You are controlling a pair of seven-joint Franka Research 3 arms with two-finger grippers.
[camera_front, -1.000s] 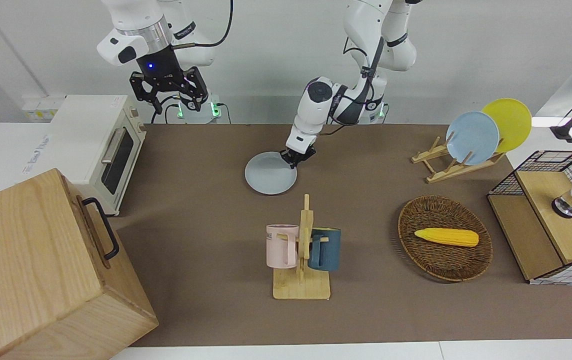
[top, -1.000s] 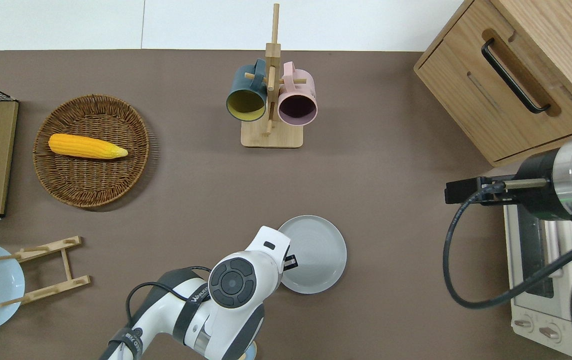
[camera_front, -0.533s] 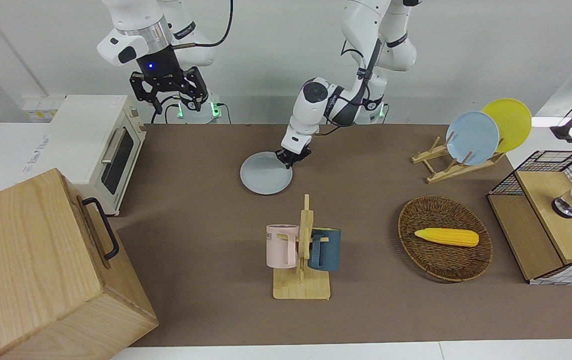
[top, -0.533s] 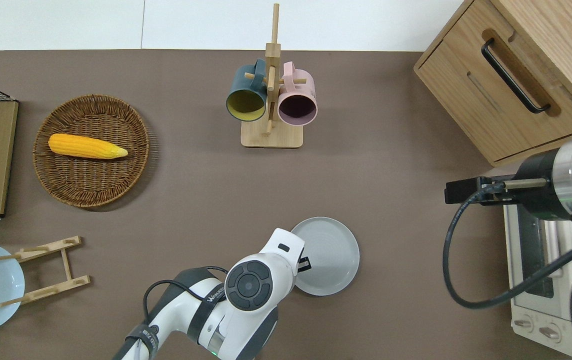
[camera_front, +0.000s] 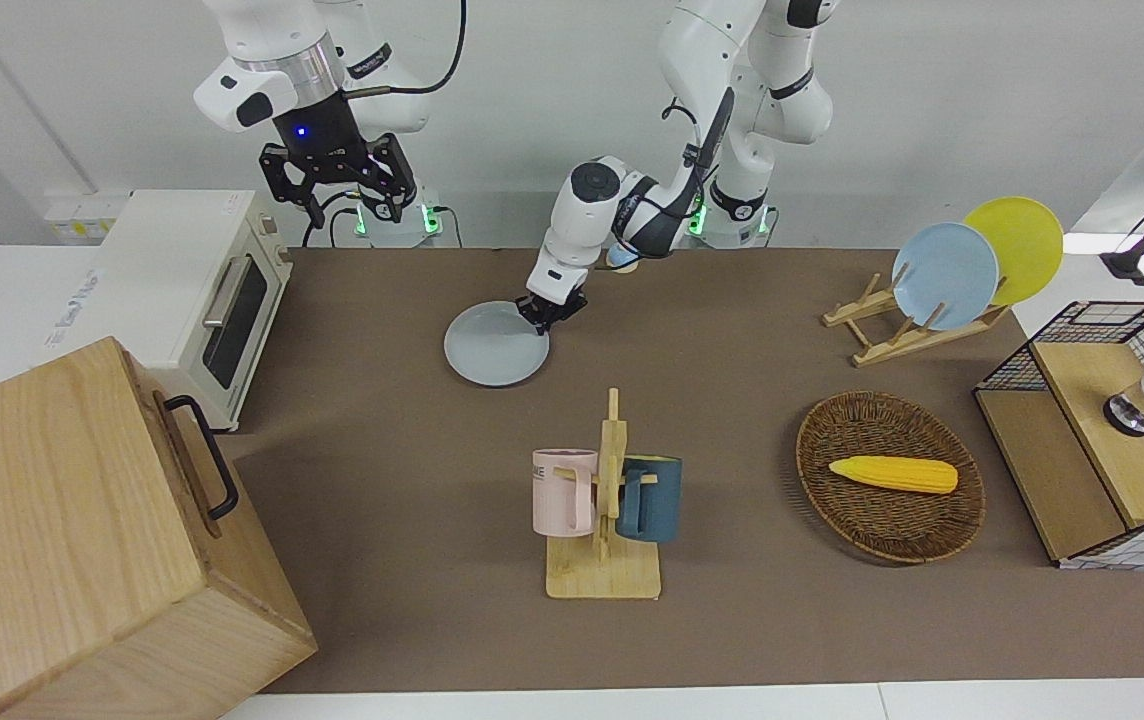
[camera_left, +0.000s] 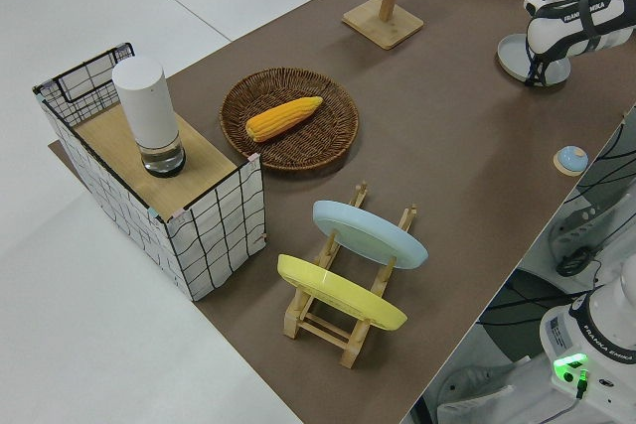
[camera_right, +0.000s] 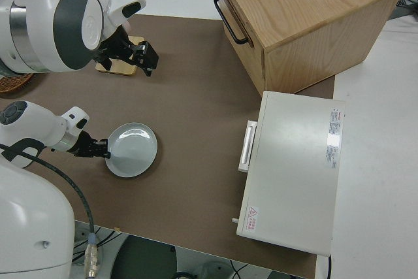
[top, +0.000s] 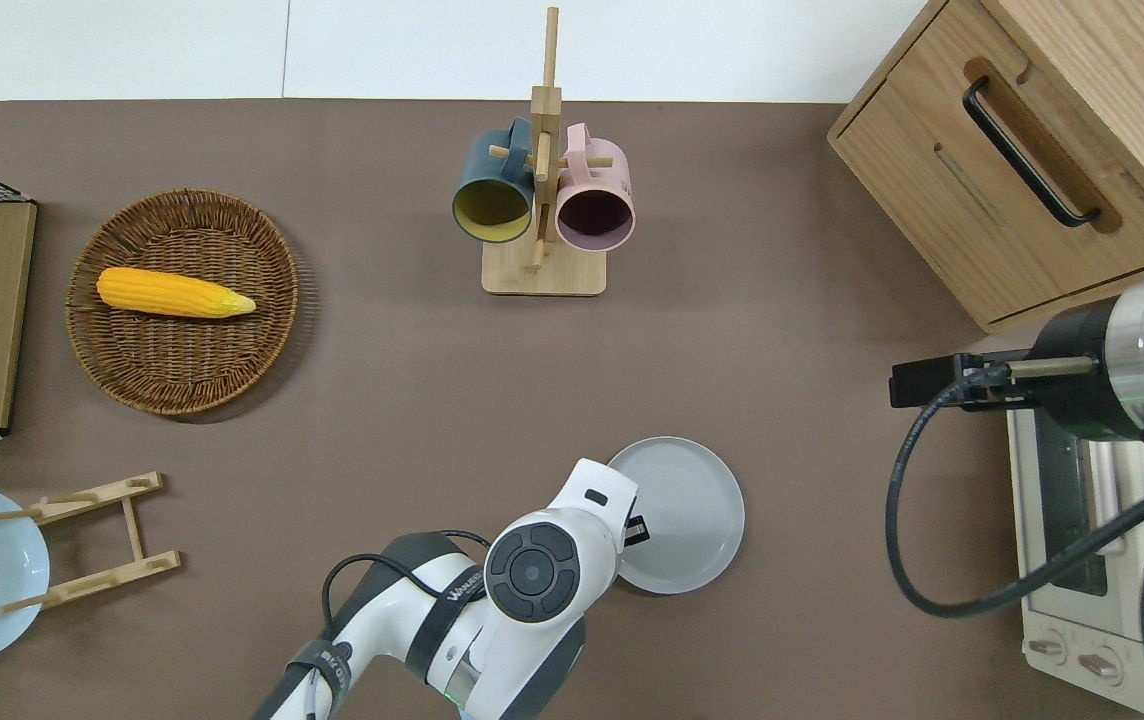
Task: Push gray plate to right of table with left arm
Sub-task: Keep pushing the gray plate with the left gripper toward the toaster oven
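The gray plate (camera_front: 494, 347) (top: 684, 514) (camera_right: 134, 149) lies flat on the brown table (camera_front: 382, 440), nearer to the robots than the mug rack. My left gripper (camera_front: 543, 313) (top: 636, 529) (camera_right: 104, 152) is low at the plate's rim, on the side toward the left arm's end of the table. It is shut on the rim, holding the plate. The white left arm (top: 532, 580) slants down to it. My right gripper (camera_front: 344, 203) is parked and open.
A mug rack (camera_front: 602, 500) with a pink and a dark blue mug stands mid-table. Toward the right arm's end are a toaster oven (camera_front: 202, 290) and a wooden cabinet (camera_front: 82, 540). Toward the left arm's end are a corn basket (camera_front: 890, 520) and a plate rack (camera_front: 907, 330).
The left gripper has moved toward the right arm's end of the table, and the gray plate has slid that way with it. The right arm has stayed still.
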